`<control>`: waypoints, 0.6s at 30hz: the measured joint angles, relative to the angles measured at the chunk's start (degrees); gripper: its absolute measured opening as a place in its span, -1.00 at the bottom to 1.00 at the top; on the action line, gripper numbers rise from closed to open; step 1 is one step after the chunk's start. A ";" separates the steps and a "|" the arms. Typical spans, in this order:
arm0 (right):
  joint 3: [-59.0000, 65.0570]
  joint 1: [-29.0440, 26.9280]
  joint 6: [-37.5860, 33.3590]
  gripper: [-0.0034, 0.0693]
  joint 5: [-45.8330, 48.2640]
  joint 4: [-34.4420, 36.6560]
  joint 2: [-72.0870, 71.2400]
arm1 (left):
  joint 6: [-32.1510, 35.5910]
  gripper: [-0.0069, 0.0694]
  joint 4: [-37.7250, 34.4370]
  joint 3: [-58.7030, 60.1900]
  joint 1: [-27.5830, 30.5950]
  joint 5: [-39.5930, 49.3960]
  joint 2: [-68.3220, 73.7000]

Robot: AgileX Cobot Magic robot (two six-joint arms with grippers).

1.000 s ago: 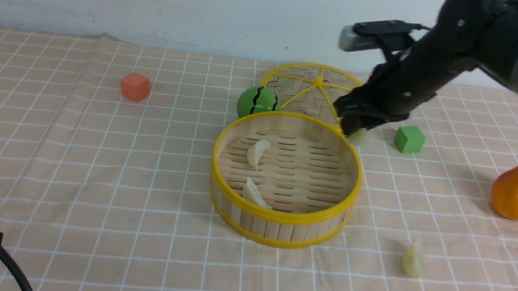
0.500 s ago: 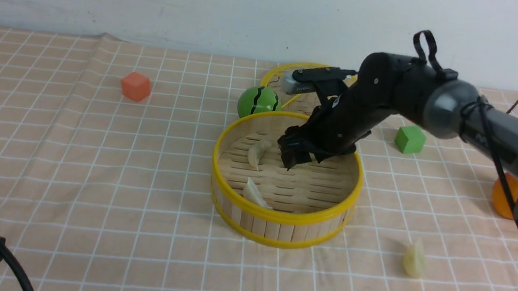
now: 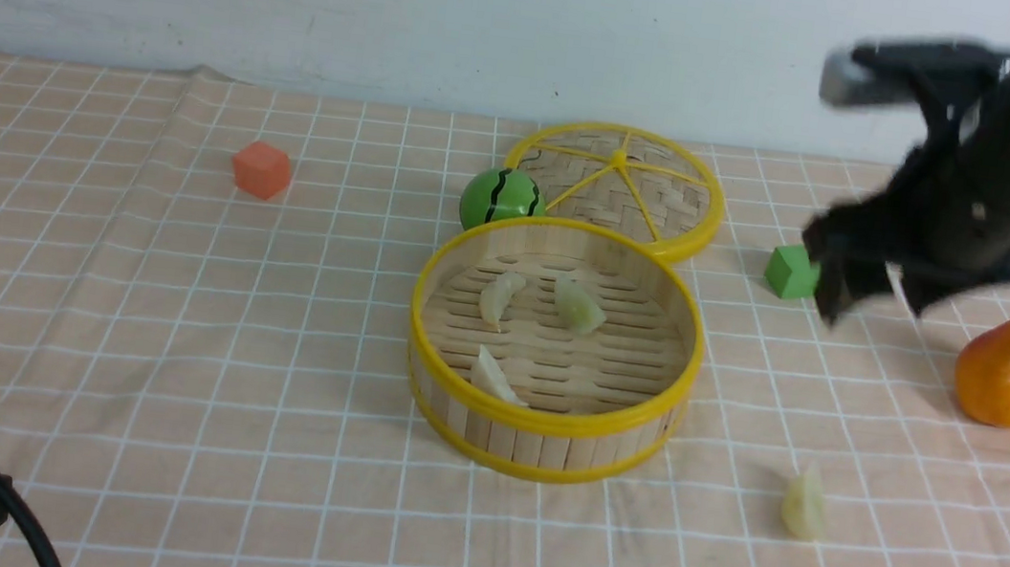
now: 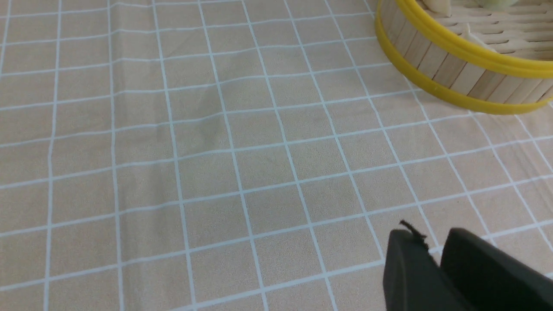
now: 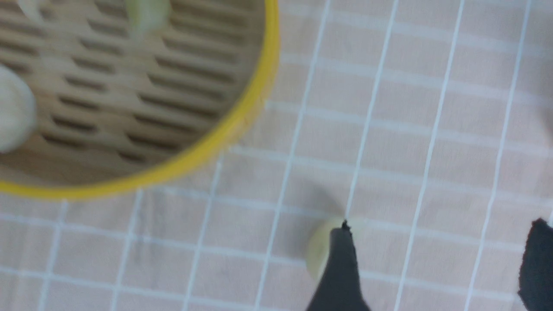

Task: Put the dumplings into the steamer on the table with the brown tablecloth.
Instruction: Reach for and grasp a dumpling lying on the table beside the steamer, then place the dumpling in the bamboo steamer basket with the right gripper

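While the right gripper (image 3: 860,293) hung with its fingers spread apart and nothing between them, the loose dumpling (image 3: 804,505) lay on the brown tablecloth (image 3: 249,483), nearer the camera, at the claw's six o'clock, outside the steamer (image 3: 543,442).

A third pleated toy dumpling (image 3: 579,307) is now lying on the slats inside the bamboo steamer (image 3: 543,442); the right gripper (image 3: 870,295), blurred, is hovering clear of the basket, no longer reaching over its interior.
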 joint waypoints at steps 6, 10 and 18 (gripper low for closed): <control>13.79 0.01 0.00 0.48 -11.63 1.07 2.10 | 0.00 -0.50 -1.45 0.11 0.00 -1.88 -0.01; 16.26 0.01 0.00 0.43 -18.34 2.82 3.66 | 0.00 -0.51 -1.72 0.11 0.00 -2.10 -0.01; 16.60 0.01 0.00 -0.21 -19.37 2.74 7.38 | 0.00 -0.50 -1.72 0.11 0.00 -1.99 -0.01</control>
